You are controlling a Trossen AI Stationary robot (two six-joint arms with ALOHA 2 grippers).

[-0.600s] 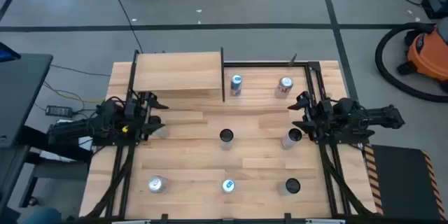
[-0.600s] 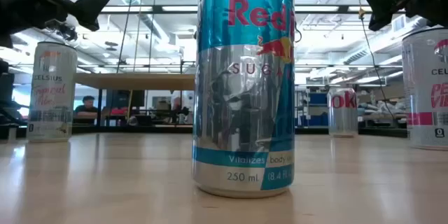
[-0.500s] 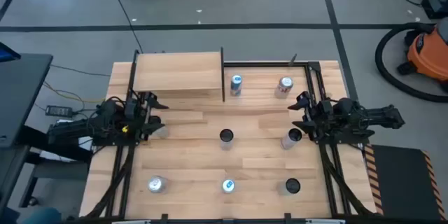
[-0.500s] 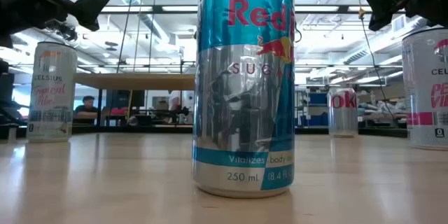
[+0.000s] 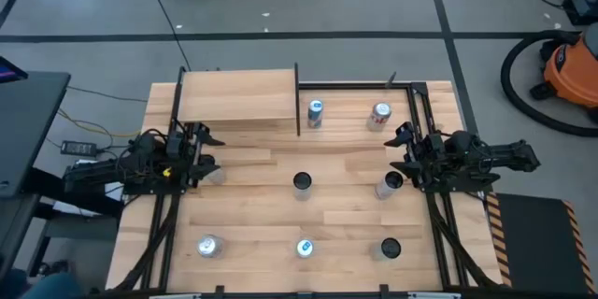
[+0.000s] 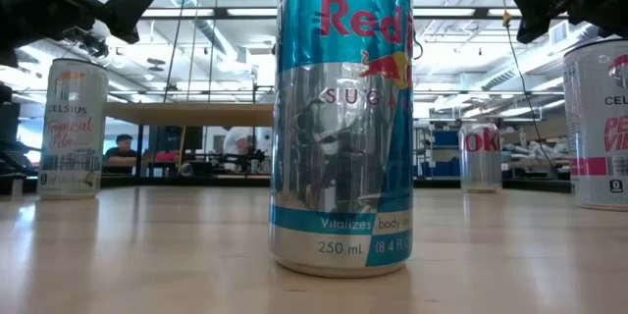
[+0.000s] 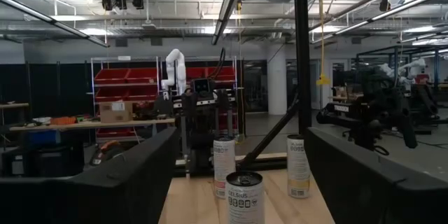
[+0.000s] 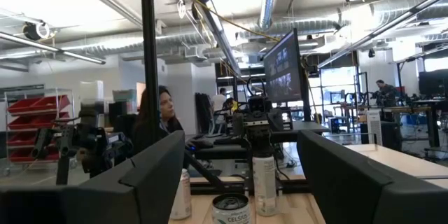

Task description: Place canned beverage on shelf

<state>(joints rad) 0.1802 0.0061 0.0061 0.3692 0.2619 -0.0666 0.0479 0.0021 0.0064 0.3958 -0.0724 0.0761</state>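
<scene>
The shelf [image 5: 237, 96] sits far left on the counter [image 5: 346, 207], and cans [image 5: 301, 182] stand apart across it, none on the shelf. Both pincers, left [image 5: 209, 149] and right [image 5: 400, 150], hover spread and empty at mid-counter edges. A low sweep toward any can could topple a neighbour.

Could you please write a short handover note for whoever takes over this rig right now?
Left gripper: open, empty, above the table's left edge.
Right gripper: open, empty, above the right edge, beside a can.
Shelf: far left corner, nothing on it.
Cans: eight stand on the table, two of them just right of the shelf.
Done: nothing placed yet.
Left: pick a can and set it on the shelf.
</scene>
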